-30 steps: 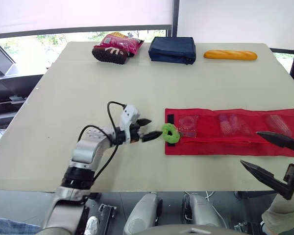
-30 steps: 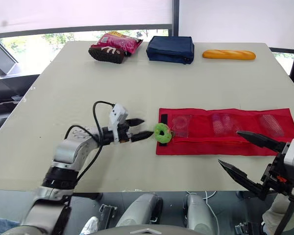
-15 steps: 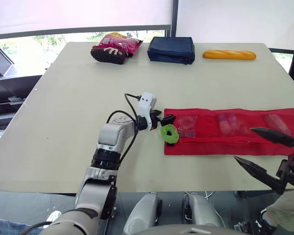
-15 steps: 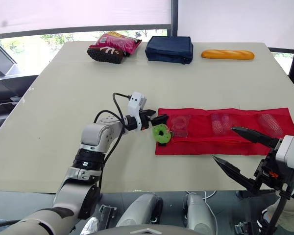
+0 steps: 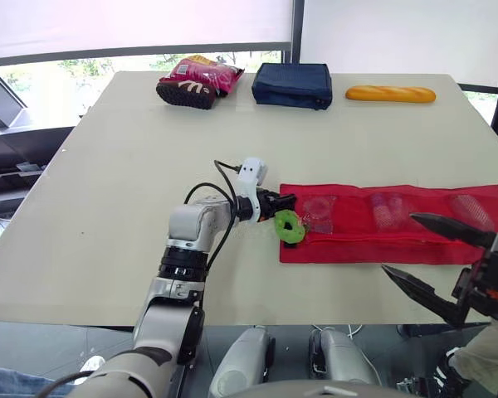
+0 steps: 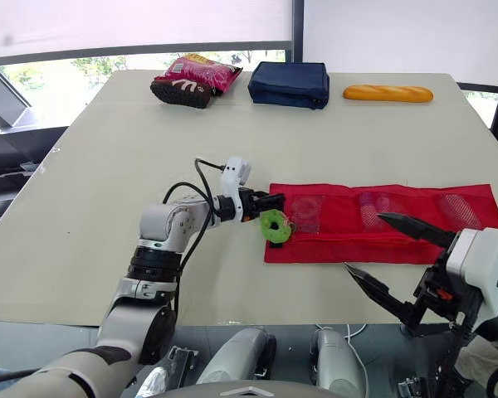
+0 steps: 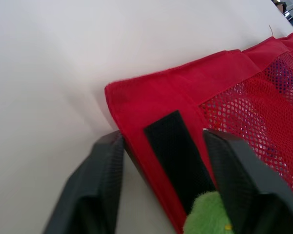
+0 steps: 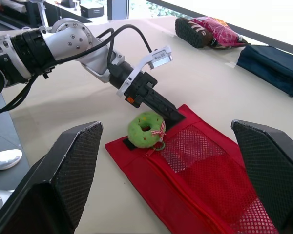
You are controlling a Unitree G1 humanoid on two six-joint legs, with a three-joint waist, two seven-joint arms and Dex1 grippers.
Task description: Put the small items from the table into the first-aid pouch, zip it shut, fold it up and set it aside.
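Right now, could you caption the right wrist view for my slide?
Left end effector straddling an end of the pouch, beside a green ring.

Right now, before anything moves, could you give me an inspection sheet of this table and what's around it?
Surface: beige table, nothing spilled.
Job's things: red mesh pouch lies unfolded and flat; fluffy green ring toy rests at its left end; small clear items sit in its mesh pockets.
Clutter: pink snack bag, navy fabric case and golden bread loaf along the far edge.
Grippers: left gripper, jaws open astride the pouch's left end; right gripper, jaws wide open, near the pouch's right end.
Cables: black cable loops at the left wrist.
Surroundings: window with a white blind beyond the table.
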